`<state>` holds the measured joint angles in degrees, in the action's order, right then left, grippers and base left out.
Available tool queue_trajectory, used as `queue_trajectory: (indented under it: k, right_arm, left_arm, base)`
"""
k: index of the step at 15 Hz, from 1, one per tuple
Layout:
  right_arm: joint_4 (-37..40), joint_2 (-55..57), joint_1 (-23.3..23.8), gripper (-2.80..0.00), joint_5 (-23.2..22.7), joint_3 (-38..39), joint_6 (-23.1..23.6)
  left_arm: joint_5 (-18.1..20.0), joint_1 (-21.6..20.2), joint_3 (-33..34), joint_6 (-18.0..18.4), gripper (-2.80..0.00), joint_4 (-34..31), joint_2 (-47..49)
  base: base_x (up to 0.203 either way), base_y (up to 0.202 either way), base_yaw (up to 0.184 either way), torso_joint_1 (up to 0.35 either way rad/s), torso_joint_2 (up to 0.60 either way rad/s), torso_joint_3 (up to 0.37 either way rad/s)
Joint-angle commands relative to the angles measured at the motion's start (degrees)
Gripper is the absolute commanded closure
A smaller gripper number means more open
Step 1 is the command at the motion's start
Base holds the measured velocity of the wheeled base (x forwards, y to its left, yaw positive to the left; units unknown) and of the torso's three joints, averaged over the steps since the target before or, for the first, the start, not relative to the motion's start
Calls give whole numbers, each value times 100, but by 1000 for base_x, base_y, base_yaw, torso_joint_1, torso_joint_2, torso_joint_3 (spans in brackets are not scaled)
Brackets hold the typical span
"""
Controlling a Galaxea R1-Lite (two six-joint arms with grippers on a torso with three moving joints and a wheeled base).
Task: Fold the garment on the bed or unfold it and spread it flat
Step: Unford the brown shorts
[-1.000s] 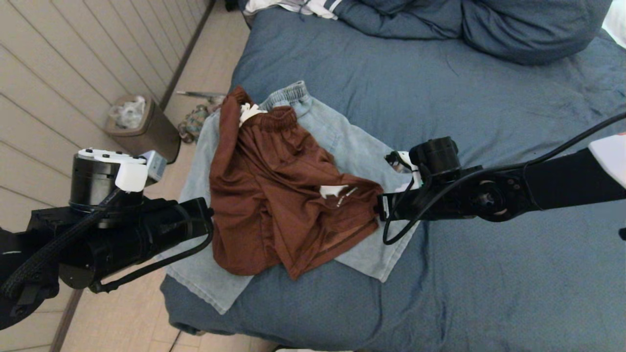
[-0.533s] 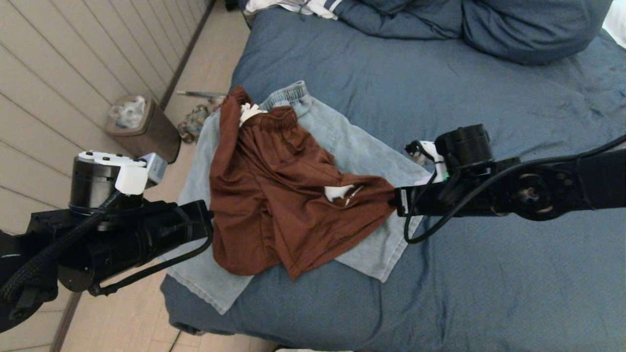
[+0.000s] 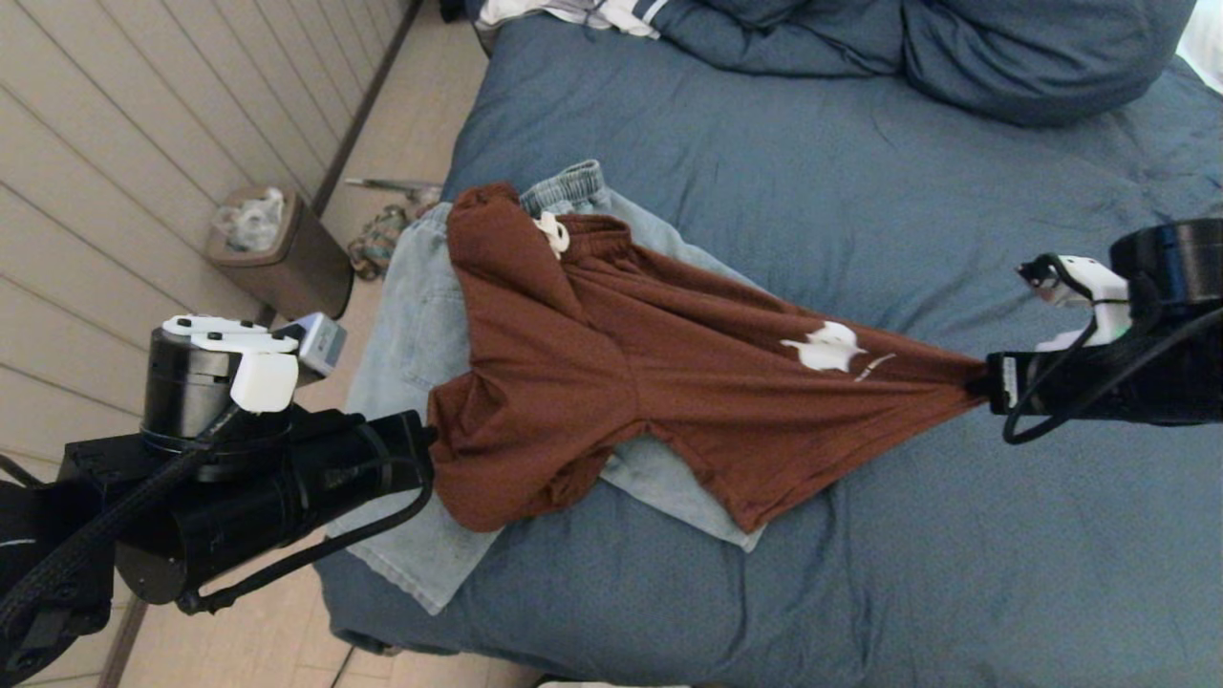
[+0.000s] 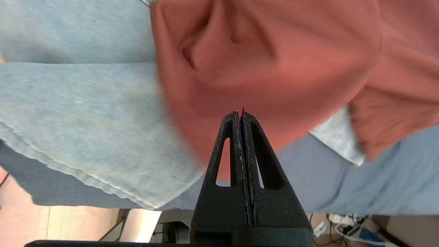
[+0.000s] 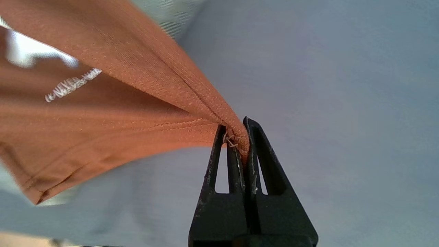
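A rust-brown pair of athletic shorts with a white logo (image 3: 659, 382) is seen stretched taut across a large bed with a wrinkled slate-blue cover (image 3: 860, 191), its corners pinched by the left gripper (image 3: 427, 449) at the bed's edge and the right gripper (image 3: 984, 387) over the middle of the bed. A pale blue-grey pair of shorts with an elastic waistband (image 3: 420, 315) is spread beneath it. A brown waste bin lined with clear plastic (image 3: 287, 253) is shown on the tiled floor beside a panelled wall.
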<state>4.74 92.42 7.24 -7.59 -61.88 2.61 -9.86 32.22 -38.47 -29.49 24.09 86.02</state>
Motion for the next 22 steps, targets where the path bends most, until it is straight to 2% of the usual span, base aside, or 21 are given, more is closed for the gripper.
queue_trajectory:
  k: [1, 5, 7, 9, 12, 13, 15, 16, 18, 19, 21, 22]
  right_arm:
    - [13, -71, 938, 0, -239, 226, 311]
    - [10, 476, 2380, 0, -673, 254, 995]
    - [9, 792, 2866, 0, -883, 274, 1302]
    - [9, 1001, 3108, 0, -984, 303, 1443]
    - [-28, 1033, 3119, 0, -981, 406, 1538]
    - [-137, 1021, 3117, -280, -998, 444, 1549]
    - [-292, 899, 3132, -280, -1223, 541, 1558]
    - [-302, 756, 3157, -280, -1578, 560, 1552]
    - [-280, 398, 3348, -280, -2590, 538, 1531]
    - [-264, 209, 3395, -280, -2905, 513, 1484]
    - [-248, -204, 3300, -280, -3064, 501, 1248]
    - [-243, -288, 3026, -280, -3085, 483, 1087]
  left_arm:
    - [-7, 57, 33, -22, 0, 17, 3]
    - [-7, 187, 59, -22, 0, 17, 20]
    - [2, 198, 59, -13, 0, 17, 46]
    - [2, 225, 59, -11, 0, 17, 64]
    - [2, 250, 68, -4, 0, 17, 66]
    - [2, 258, 77, -4, 0, 8, 73]
    - [2, 285, 81, 0, 0, 8, 73]
    - [2, 326, 103, 5, 0, 12, 73]
    - [2, 373, 103, 5, 0, 11, 64]
    - [3, 373, 95, 13, 0, 14, 64]
    - [69, 428, 15, 15, 0, -4, 214]
    - [133, 516, -42, 9, 0, -25, 385]
  base:
    - [0, 0, 0, 0, 0, 0]
    - [0, 0, 0, 0, 0, 0]
    - [0, 0, 0, 0, 0, 0]
    - [0, 0, 0, 0, 0, 0]
    - [0, 0, 0, 0, 0, 0]
    - [0, 0, 0, 0, 0, 0]
    - [0, 0, 0, 0, 0, 0]
    - [0, 0, 0, 0, 0, 0]
    - [0, 0, 0, 0, 0, 0]
    - [0, 0, 0, 0, 0, 0]
    - [0, 0, 0, 0, 0, 0]
    - [0, 0, 0, 0, 0, 0]
